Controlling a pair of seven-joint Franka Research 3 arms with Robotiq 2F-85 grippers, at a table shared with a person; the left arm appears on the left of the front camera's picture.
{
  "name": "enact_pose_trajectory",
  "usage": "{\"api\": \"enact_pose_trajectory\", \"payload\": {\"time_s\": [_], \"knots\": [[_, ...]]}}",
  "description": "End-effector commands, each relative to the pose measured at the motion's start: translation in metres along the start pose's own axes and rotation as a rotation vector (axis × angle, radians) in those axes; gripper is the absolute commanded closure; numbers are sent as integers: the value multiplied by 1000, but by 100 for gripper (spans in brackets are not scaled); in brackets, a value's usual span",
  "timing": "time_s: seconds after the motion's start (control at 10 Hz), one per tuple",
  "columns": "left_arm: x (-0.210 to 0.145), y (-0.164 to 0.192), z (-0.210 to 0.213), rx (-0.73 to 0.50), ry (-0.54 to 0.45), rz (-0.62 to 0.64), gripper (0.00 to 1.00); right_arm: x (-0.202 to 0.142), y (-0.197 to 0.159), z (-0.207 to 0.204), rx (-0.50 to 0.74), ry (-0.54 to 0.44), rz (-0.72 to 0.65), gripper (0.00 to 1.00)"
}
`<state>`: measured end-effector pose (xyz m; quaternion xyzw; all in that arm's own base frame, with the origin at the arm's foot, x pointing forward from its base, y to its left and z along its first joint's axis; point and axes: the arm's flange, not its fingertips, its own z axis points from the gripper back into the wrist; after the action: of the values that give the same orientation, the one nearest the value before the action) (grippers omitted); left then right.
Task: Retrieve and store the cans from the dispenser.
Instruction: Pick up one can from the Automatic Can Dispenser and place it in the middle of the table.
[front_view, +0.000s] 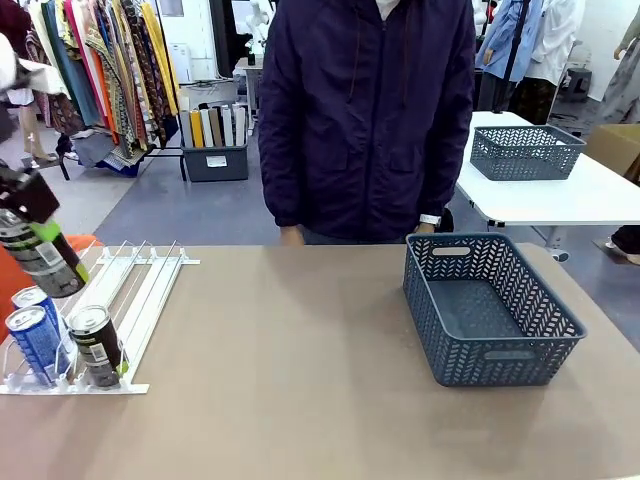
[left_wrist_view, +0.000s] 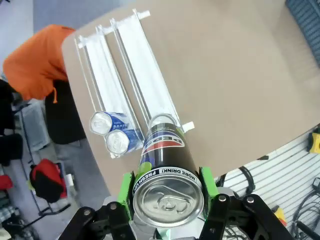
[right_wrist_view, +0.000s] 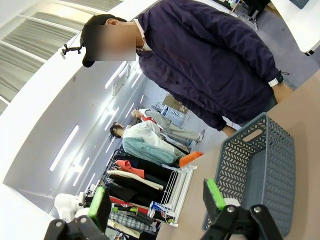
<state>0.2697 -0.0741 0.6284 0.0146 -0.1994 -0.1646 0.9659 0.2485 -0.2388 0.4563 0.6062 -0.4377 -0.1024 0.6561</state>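
1. The left gripper hung above the table's left edge, its green pads pinching a dark can on either side just below its silver top.
2. In the left wrist view that can pointed down toward the dispenser. In the front view it was tilted and clear of the rack.
3. The dispenser, a white and clear rack of parallel lanes, lay flat at the table's far left corner, its lanes running toward the far edge.
4. Two blue cans stood one behind the other in the lane nearest the left edge, at the rack's near end. The left wrist view showed their silver tops side by side.
5. A second dark can stood upright in the neighbouring lane, just beside the blue ones.
6. A dark grey mesh basket sat on the right half of the table, well apart from the dispenser.
7. The right gripper had its fingers spread wide with nothing between them. The basket showed beyond them.
8. A person in a dark purple jacket stood at the far edge.
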Motion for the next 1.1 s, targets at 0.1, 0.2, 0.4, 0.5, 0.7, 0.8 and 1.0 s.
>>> {"api": "enact_pose_trajectory", "payload": {"time_s": [0.1,0.2,0.4,0.5,0.7,0.8,1.0], "knots": [[0,0,0,0,0,0,100,3,5,-2,16,-23,-10,0],[0,0,0,0,0,0,100,3,5,-2,16,-23,-10,0],[0,0,0,0,0,0,100,3,5,-2,16,-23,-10,0],[0,0,0,0,0,0,100,3,5,-2,16,-23,-10,0],[7,-15,-14,-59,-54,-59,100,3,5,-2,16,-23,-10,0],[31,-38,-27,-88,-55,-124,100,3,5,-2,16,-23,-10,0],[97,-123,-56,-107,-53,-305,100,3,5,-2,16,-23,-10,0]]}}
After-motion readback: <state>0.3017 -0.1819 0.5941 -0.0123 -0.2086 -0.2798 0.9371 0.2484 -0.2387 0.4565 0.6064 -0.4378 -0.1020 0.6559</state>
